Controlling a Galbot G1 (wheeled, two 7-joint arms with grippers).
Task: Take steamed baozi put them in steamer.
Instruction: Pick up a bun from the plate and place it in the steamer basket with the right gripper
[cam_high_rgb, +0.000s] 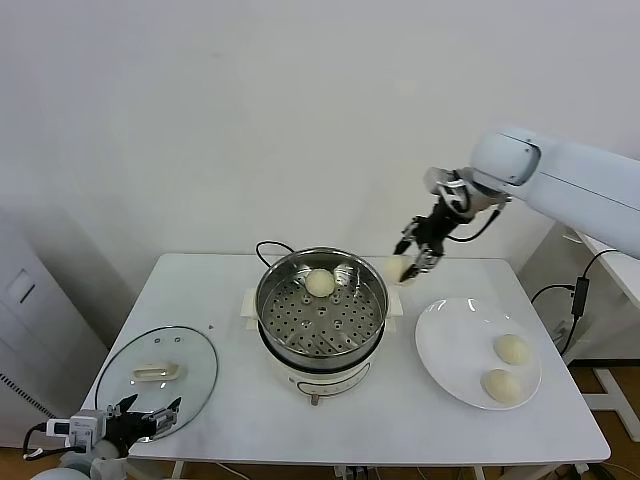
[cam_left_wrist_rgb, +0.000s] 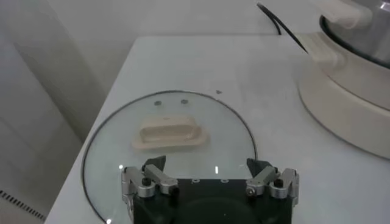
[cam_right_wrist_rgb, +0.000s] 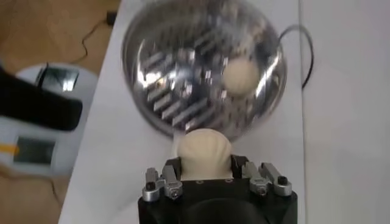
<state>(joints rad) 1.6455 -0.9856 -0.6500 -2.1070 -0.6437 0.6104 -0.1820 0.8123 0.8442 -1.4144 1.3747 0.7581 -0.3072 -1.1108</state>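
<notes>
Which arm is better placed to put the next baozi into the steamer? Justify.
Right: the right gripper already holds a baozi beside the steamer; the left gripper idles, open, over the glass lid.

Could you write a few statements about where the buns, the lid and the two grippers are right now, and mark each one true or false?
1. The right gripper is shut on a baozi, held above the table near the rim of the steamer. True.
2. The steamer is empty. False: one bun lies on its perforated floor.
3. Two buns remain on the white plate. True.
4. The glass lid covers the steamer. False: it lies flat on the table.
5. The left gripper holds the lid's handle. False: it is open, near the lid's edge.
</notes>
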